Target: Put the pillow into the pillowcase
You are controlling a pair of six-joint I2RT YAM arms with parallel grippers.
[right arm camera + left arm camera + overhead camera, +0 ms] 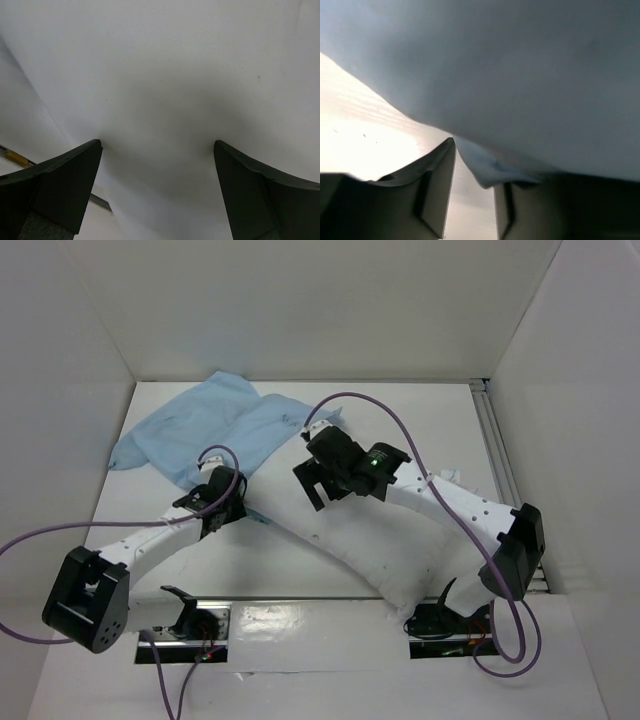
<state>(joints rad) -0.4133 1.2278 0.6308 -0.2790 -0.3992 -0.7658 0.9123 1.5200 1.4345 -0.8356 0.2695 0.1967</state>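
The light blue pillowcase [200, 425] lies crumpled at the back left of the table. The white pillow [370, 540] lies diagonally from the middle toward the front right, its upper end against the pillowcase. My left gripper [232, 502] is at the pillowcase's near edge. In the left wrist view the white pillow, in shadow, fills most of the frame, and the blue cloth's hem drapes over the right finger and into the narrow gap of the left gripper [475, 167], with table showing between the jaws. My right gripper [318, 485] is wide open with both fingertips against the pillow [165, 75]; the right gripper [157, 145] holds nothing.
White walls close in the table at the back and both sides. A metal rail [495, 440] runs along the right side. Purple cables [400, 430] loop above both arms. A dark seam [300, 598] crosses the table near the arm bases.
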